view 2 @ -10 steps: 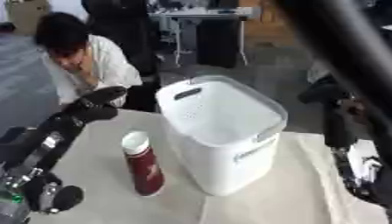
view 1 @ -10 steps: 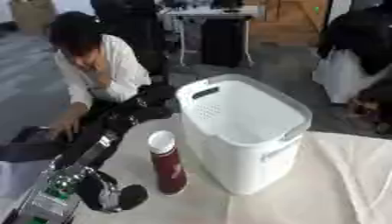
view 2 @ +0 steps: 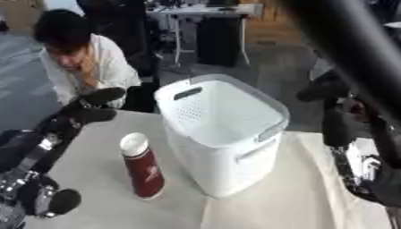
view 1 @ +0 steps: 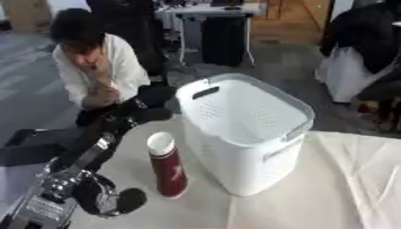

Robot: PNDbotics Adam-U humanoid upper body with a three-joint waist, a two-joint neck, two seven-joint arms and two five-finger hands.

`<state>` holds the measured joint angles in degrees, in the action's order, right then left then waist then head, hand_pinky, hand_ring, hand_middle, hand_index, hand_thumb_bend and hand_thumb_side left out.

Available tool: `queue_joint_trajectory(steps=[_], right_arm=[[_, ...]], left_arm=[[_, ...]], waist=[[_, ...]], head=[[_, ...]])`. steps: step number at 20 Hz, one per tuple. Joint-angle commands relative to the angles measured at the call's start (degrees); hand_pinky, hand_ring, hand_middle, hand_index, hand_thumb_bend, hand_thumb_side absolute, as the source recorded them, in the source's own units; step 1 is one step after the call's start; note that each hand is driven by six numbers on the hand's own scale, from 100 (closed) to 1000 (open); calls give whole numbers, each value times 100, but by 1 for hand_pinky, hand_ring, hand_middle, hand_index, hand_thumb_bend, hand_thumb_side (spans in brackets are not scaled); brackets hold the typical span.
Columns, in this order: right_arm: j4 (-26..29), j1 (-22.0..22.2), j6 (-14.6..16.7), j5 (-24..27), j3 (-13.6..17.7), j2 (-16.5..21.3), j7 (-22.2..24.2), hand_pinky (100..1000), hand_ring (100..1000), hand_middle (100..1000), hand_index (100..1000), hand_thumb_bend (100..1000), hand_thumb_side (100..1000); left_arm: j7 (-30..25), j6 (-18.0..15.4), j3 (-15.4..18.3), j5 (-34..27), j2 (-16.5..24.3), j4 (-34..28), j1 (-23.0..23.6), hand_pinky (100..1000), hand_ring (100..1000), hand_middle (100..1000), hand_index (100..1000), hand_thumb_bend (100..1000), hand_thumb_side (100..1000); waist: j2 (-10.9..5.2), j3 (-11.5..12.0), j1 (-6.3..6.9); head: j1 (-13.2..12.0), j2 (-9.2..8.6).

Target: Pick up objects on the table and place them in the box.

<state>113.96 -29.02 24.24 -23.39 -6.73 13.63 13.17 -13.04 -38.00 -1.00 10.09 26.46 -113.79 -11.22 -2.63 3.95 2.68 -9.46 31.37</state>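
While the red bottle [view 1: 168,167] stands just left of the white basket [view 1: 250,134] on the tabletop [view 1: 329,188], the left hand [view 1: 149,105] hangs above it. Its fingers are spread open and hold nothing. At the right edge, I cannot tell how the right hand's [view 2: 337,129] fingers are.

You look down from the head through two eyes set side by side, close over the counter [view 1: 329,188]. Both views share the basket [view 1: 250,134], the bottle [view 2: 142,172] and the left arm; the right eye catches the right arm more clearly.

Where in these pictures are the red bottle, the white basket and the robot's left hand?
Red bottle [view 1: 169,176]: left eye view, on its red body.
White basket [view 1: 258,163]: left eye view, on its front wall.
Left hand [view 1: 149,105]: left eye view, on the black fingers.
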Motion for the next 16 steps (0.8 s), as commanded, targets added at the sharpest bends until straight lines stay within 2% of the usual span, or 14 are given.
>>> queue_joint_trajectory(steps=[1, 6, 7, 8, 9, 10, 11, 13, 16], right_arm=[[63, -73, 3, -24, 21, 37, 28, 244, 535, 538, 666, 100, 849], [63, -44, -4, -33, 10, 33, 108, 243, 536, 541, 667, 100, 856], [63, -37, -6, -34, 11, 31, 123, 245, 536, 541, 668, 100, 857], [63, -31, -10, -33, 12, 27, 133, 245, 536, 541, 668, 100, 857], [63, -27, -12, -33, 13, 26, 141, 245, 536, 541, 668, 100, 856], [63, -21, -15, -31, 12, 24, 148, 244, 536, 541, 668, 100, 857], [63, -12, -18, -32, 7, 26, 162, 242, 536, 540, 668, 100, 860], [62, 7, -20, -34, -4, 28, 201, 242, 536, 540, 668, 100, 862], [63, 22, -24, -29, -16, 26, 249, 242, 536, 540, 668, 100, 862]], left_arm=[[-44, 10, 39, -37, 124, -80, -49, 1000, 1000, 1000, 938, 633, 837], [-180, 222, 43, -97, 223, -80, -221, 1000, 1000, 1000, 937, 613, 845], [-237, 295, 48, -103, 300, -80, -262, 1000, 1000, 1000, 943, 568, 872], [-309, 389, 53, -104, 389, -80, -303, 1000, 1000, 1000, 946, 583, 863], [-363, 448, 56, -120, 443, -80, -326, 1000, 1000, 1000, 947, 540, 897], [-449, 543, 60, -108, 540, -80, -355, 1000, 1000, 1000, 948, 534, 901], [-573, 668, 68, -56, 696, -60, -405, 1000, 1000, 1000, 939, 476, 924], [-876, 923, 63, 91, 1013, 84, -564, 1000, 1000, 1000, 945, 449, 962], [-1433, 1214, 25, 394, 1394, 434, -826, 1000, 1000, 1000, 997, 415, 1000]], waist=[[-33, -5, 0], [-57, 3, -5], [-67, -2, 3], [-75, -9, 6], [-81, -13, 12], [-88, -20, 19], [-97, -24, 31], [-112, -36, 48], [-138, -58, 71]], head=[[77, -1], [113, 0], [74, -12], [45, -22], [24, -33], [1, -48], [-16, -76], [-49, -139], [-101, -186]])
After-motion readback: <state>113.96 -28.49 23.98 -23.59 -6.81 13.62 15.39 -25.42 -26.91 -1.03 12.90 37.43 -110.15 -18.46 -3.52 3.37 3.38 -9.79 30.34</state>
